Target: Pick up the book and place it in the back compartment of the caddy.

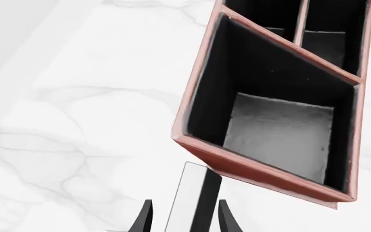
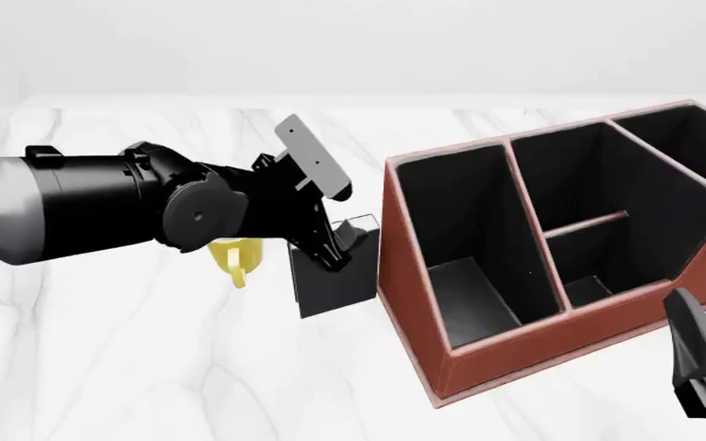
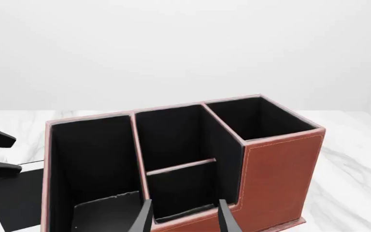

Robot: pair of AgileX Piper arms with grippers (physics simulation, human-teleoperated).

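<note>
Only just begun, I reckon: my left gripper's open fingers straddle the book (image 2: 328, 276) beside the caddy (image 2: 417, 276) (right gripper (image 3: 184, 215) spread, idle), back compartment (image 2: 598, 234) still unfilled.

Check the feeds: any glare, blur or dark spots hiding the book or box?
Left wrist view: sharp, book in the open left pincer reads clearly. Front view: crisp, flat light, but the black book blends into the arm. Right wrist view: box cells are near-black, floors hard to read.
</note>
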